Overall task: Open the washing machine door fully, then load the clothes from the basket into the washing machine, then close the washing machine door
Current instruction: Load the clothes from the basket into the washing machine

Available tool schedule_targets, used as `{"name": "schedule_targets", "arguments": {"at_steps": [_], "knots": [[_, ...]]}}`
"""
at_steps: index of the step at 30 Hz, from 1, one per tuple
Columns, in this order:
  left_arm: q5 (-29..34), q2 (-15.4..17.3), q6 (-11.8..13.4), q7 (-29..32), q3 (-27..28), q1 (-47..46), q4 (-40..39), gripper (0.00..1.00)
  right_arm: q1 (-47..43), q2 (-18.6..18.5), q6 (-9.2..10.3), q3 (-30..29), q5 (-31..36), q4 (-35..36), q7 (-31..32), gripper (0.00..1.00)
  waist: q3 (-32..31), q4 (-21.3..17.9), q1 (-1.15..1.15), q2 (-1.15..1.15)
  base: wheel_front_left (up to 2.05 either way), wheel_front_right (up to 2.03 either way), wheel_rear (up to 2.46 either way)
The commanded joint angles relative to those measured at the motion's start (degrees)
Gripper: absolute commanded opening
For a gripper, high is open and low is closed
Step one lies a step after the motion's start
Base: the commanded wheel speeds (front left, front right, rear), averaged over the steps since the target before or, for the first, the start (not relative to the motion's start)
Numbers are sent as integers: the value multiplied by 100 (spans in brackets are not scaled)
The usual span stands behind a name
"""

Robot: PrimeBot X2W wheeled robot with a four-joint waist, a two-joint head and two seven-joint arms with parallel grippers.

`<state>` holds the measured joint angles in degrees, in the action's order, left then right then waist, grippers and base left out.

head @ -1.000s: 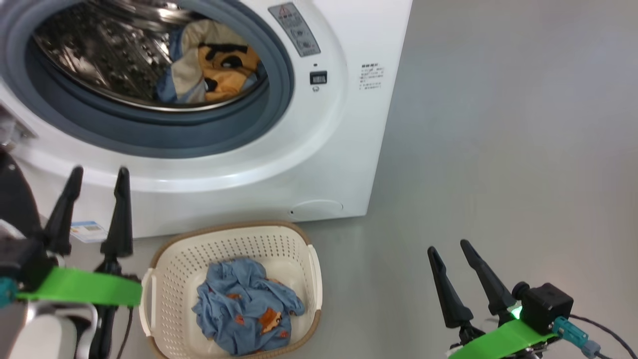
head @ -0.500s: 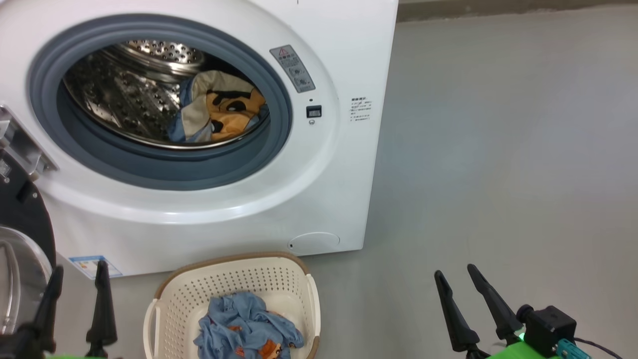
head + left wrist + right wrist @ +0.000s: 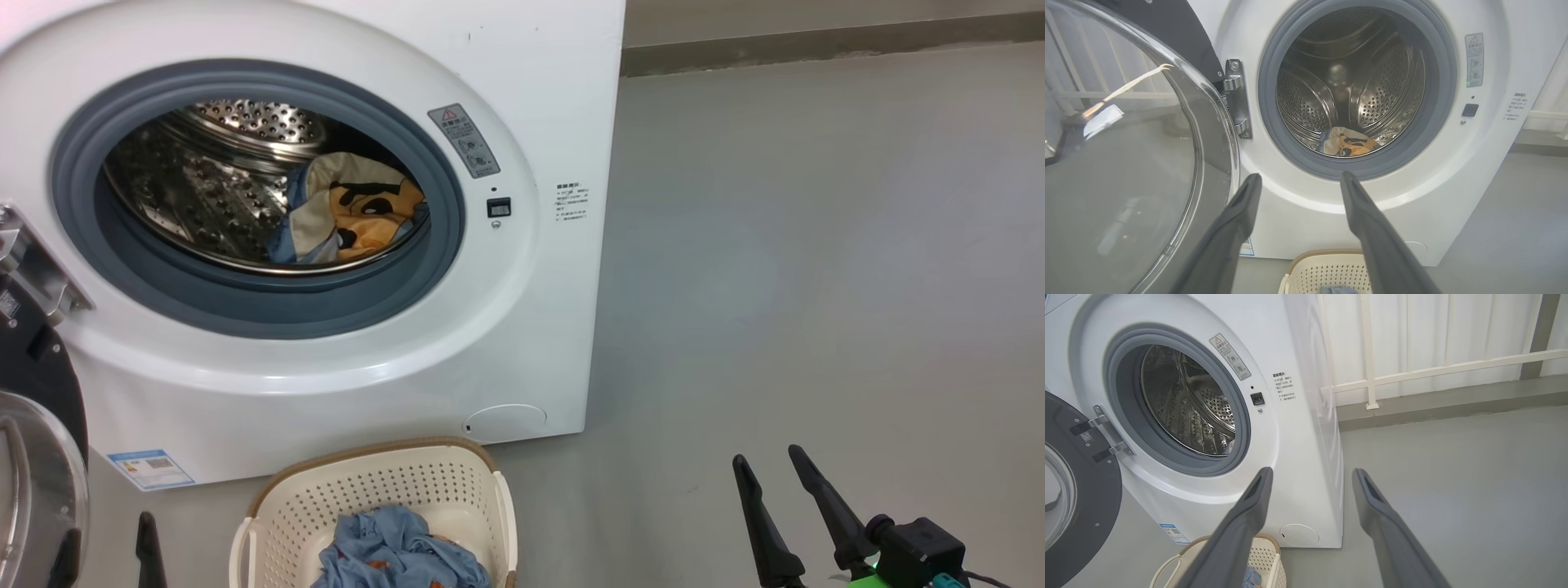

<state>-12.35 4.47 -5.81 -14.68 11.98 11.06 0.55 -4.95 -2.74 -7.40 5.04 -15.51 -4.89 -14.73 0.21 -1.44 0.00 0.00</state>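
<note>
The white washing machine [image 3: 522,327] stands with its door [image 3: 37,457] swung wide open at the left, glass bowl facing out. One orange, white and blue garment [image 3: 351,216] lies in the steel drum. In front of the machine, the basket [image 3: 367,490] holds crumpled light-blue clothes [image 3: 400,559]. My left gripper [image 3: 108,559] is open and empty at the bottom left, between door and basket. My right gripper [image 3: 767,456] is open and empty over the floor, right of the basket. The left wrist view has my left gripper [image 3: 1300,176] facing the drum's garment [image 3: 1347,145], door glass [image 3: 1126,163] at its left.
Grey floor [image 3: 816,286] stretches to the right of the machine, up to a low kerb [image 3: 816,49]. In the right wrist view, my right gripper [image 3: 1312,473] points past the machine's corner toward a white railing [image 3: 1433,369] and wall behind.
The head camera has tilted up, so the whole scene slid down the picture. My left gripper has sunk from beside the machine's front to the bottom edge. Both grippers stayed open.
</note>
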Motion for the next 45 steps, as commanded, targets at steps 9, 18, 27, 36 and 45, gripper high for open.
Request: {"name": "schedule_targets", "arguments": {"at_steps": [9,18,27,36,45], "knots": [[94,-105,-18,-32,435,78,-176,100,-36,-14,-9,77,423,306,-27,100,5,-24,0,0,0,0,0],[229,-139,-74,-32,437,167,-139,100,-83,-14,-9,-7,365,338,-27,100,61,-19,0,0,0,0,0],[232,-81,-143,-32,346,162,-116,100,-69,-14,-9,-10,279,339,-27,100,140,-2,0,0,0,0,0],[166,35,-163,-32,181,168,-154,100,-50,-14,-9,-17,241,362,-27,100,223,-3,0,0,0,0,0],[-97,225,-167,-32,-19,127,-1,100,-38,-14,-9,-5,261,394,-27,100,565,9,0,0,0,0,0]]}}
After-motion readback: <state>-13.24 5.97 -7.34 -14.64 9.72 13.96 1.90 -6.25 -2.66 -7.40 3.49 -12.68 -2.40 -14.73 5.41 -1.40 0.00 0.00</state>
